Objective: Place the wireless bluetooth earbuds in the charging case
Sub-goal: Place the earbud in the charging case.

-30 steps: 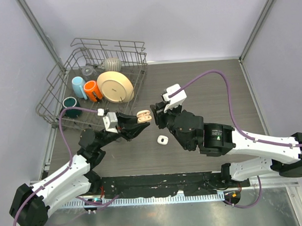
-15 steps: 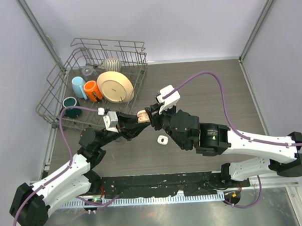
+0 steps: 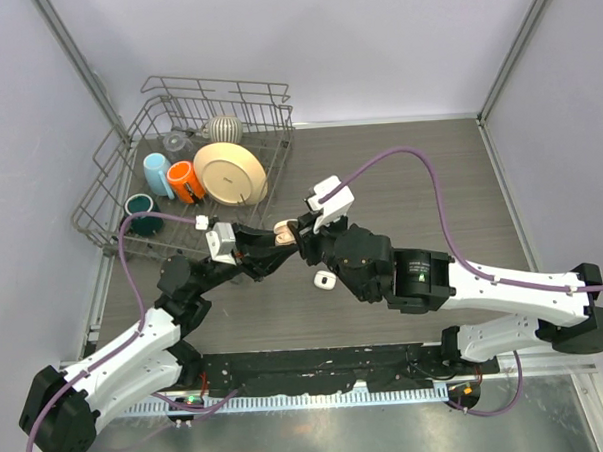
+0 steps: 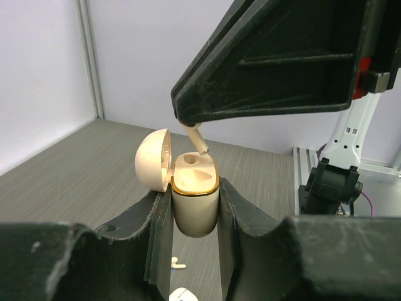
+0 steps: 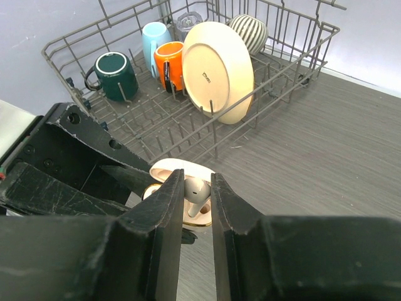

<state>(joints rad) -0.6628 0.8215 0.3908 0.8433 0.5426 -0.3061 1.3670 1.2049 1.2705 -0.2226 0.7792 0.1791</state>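
Observation:
My left gripper (image 4: 195, 195) is shut on a cream charging case (image 4: 195, 210) with a gold rim. It holds the case upright above the table with the lid open to the left. My right gripper (image 5: 197, 182) is shut on a white earbud (image 5: 198, 188), stem pointing down. The stem tip (image 4: 198, 140) is at the case's open slot. In the top view both grippers meet at the case (image 3: 285, 230) in the middle of the table. A second earbud (image 4: 178, 264) lies on the table under the case.
A wire dish rack (image 3: 100, 185) stands at the back left with a cream plate (image 3: 230, 173), orange, blue and green cups and a striped bowl. A small white object (image 3: 325, 279) lies on the table just below the right gripper.
My right gripper has moved left with the earbud, from beside the case to right over its opening. The left gripper has kept the case nearly still.

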